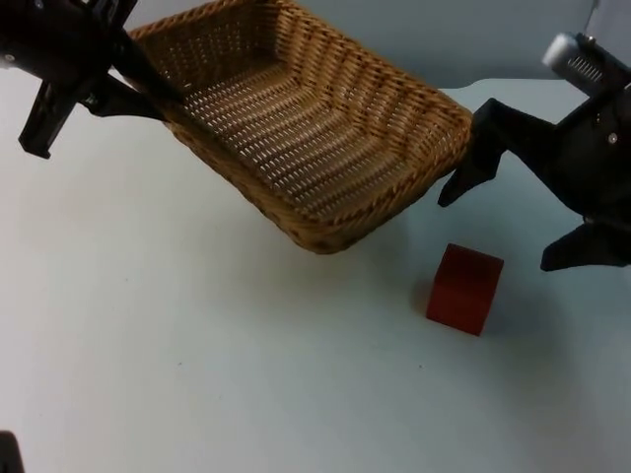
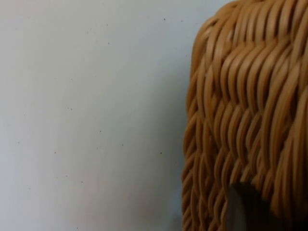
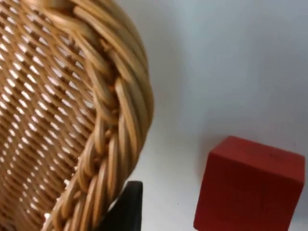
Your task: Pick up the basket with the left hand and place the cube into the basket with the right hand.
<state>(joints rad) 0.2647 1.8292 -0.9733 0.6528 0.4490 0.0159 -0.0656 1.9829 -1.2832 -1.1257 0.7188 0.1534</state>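
Nearby, basket [image 1: 306, 128] overhangs table [image 1: 197, 374] beside cube [image 1: 465, 289].

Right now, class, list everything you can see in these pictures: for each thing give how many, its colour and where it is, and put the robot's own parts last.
basket: one, tan wicker, rectangular, tilted and held at its left rim, its lower corner close above or on the table, nothing inside it.
cube: one, red, standing on the table to the right of the basket's lower corner, apart from it.
table: one, white, under everything.
partition wall: one, grey, behind the table.
left gripper: one, black, its fingers shut on the basket's left rim.
right gripper: one, black, fingers open, hanging above and to the right of the cube, not touching it.
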